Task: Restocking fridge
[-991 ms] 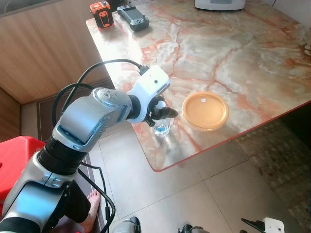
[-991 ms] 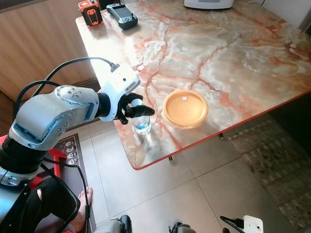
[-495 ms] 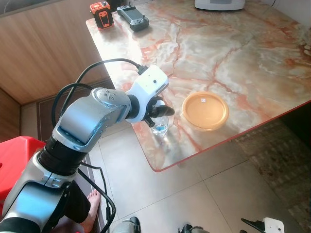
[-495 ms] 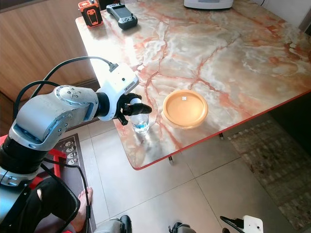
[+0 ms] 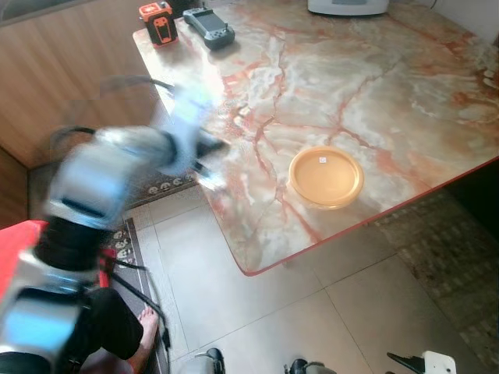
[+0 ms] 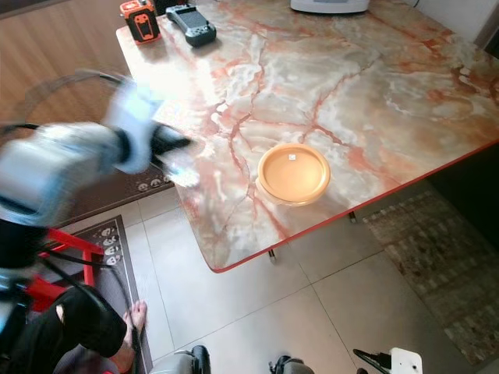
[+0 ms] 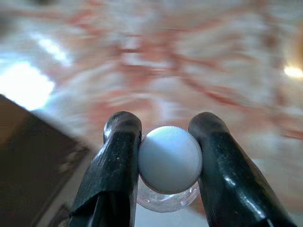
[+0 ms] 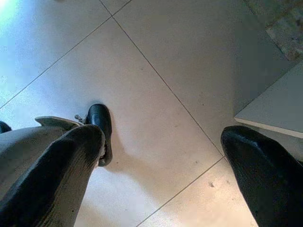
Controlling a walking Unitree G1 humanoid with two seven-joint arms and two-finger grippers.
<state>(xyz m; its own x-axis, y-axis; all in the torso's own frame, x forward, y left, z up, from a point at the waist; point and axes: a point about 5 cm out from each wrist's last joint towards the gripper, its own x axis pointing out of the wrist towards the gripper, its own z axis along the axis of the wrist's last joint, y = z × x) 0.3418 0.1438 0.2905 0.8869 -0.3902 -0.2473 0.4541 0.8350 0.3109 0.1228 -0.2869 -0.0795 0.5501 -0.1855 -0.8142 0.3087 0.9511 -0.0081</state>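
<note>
While the left arm is motion-blurred in the left eye view, the left gripper (image 5: 209, 160) sits at the marble table (image 5: 374, 70) edge, at 9 o'clock from the orange lid (image 5: 326, 176). Right eye view: same scene; no writing legible.

Left wrist view: both fingers (image 7: 116, 163) clamp the white cap of a clear water bottle (image 7: 169, 161).

Right wrist view: right gripper (image 8: 165, 175) spread wide over floor tiles, idle.

Judgement: bottle carry-off under way; next, transport upright to the fridge.
</note>
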